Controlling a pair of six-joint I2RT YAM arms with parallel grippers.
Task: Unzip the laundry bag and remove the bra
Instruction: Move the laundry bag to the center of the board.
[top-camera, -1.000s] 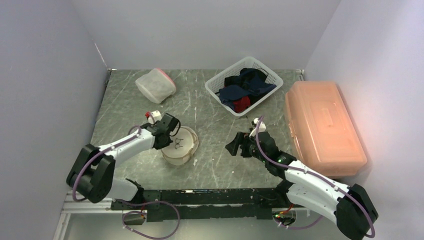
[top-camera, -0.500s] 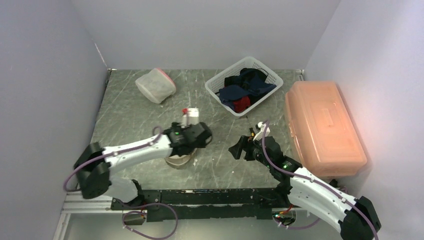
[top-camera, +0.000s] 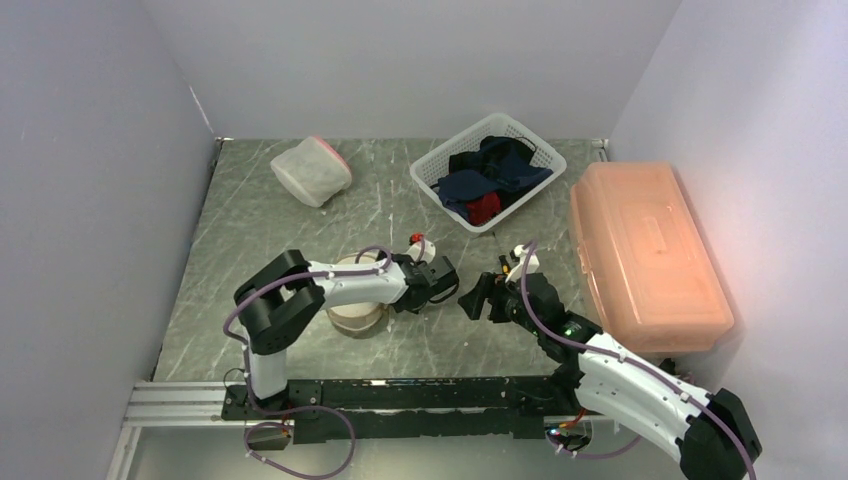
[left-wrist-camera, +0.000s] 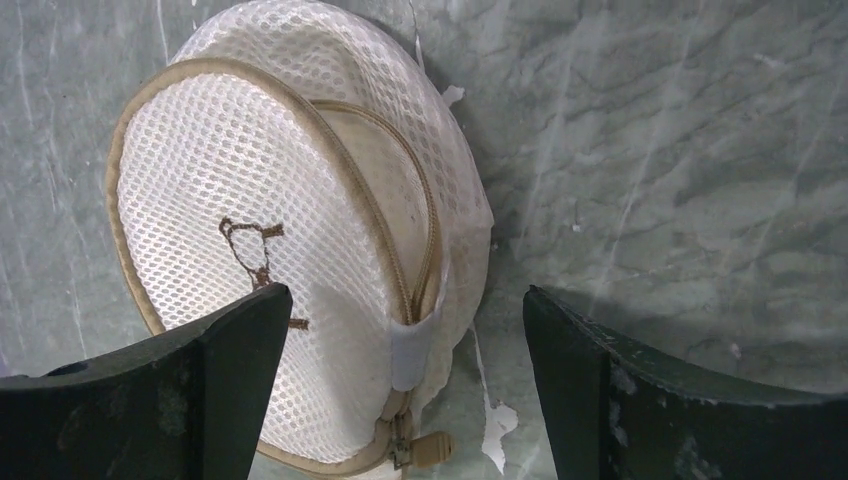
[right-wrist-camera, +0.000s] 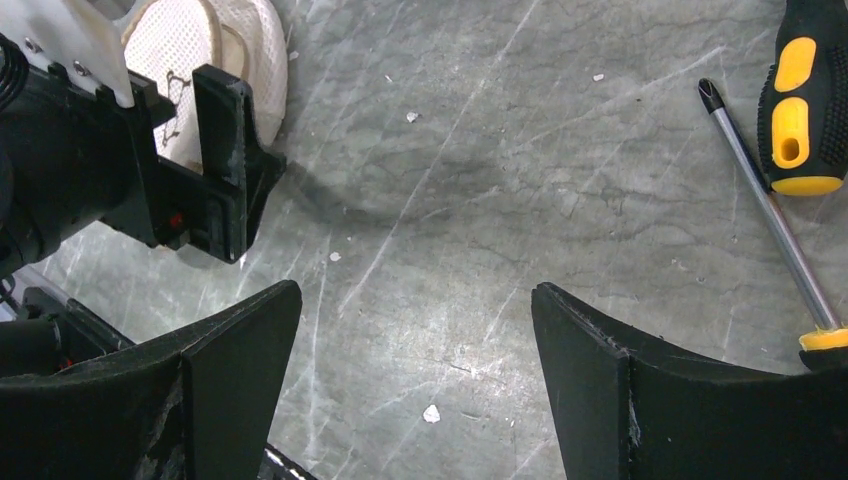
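A: Left tool (left-wrist-camera: 405, 292) spread wide, holding nothing! Its camera catches the mesh laundry bag (left-wrist-camera: 280, 200) up close, zip pull (left-wrist-camera: 425, 452) showing.
B: Overhead, the left arm (top-camera: 340, 285) half-covers it, near-centre bench (top-camera: 260, 230). Right tool (right-wrist-camera: 415, 290) gapes empty too, and its view shows a screwdriver (right-wrist-camera: 790, 110).

The top camera looks down on the whole table (top-camera: 250, 230); both close wrist cameras share the laundry bag (left-wrist-camera: 250, 200).

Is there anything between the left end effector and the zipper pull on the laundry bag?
Nothing visible does. The open left end effector faces the laundry bag directly, and the zipper pull lies uncovered at the bag's edge, low in the wrist view.
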